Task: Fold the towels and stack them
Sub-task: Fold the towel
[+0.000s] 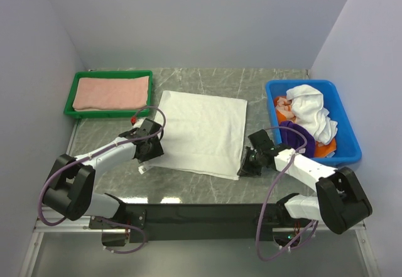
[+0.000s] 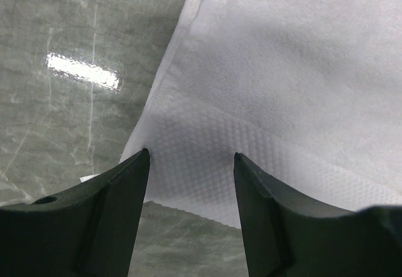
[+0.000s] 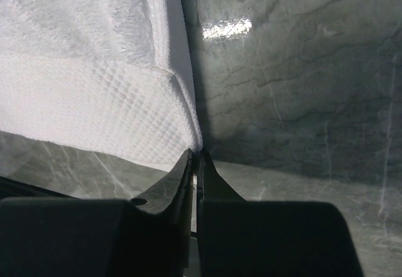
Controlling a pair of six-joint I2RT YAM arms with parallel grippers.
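Note:
A white towel (image 1: pixel 201 132) lies spread flat in the middle of the table. My left gripper (image 1: pixel 146 157) is open, and its fingers straddle the towel's near left corner (image 2: pixel 191 154) without closing on it. My right gripper (image 1: pixel 246 167) is shut, with the towel's near right corner (image 3: pixel 196 146) pinched at its tips. A folded salmon-pink towel (image 1: pixel 112 93) rests in the green tray (image 1: pixel 70 98) at the back left. Crumpled white (image 1: pixel 311 107), purple (image 1: pixel 295 135) and orange (image 1: pixel 323 148) towels fill the blue bin (image 1: pixel 301 83) on the right.
The table is grey marble, walled in at the back and on both sides. The tray stands just beyond the left arm, and the bin sits close beside the right arm. A black rail carrying both arm bases runs along the near edge.

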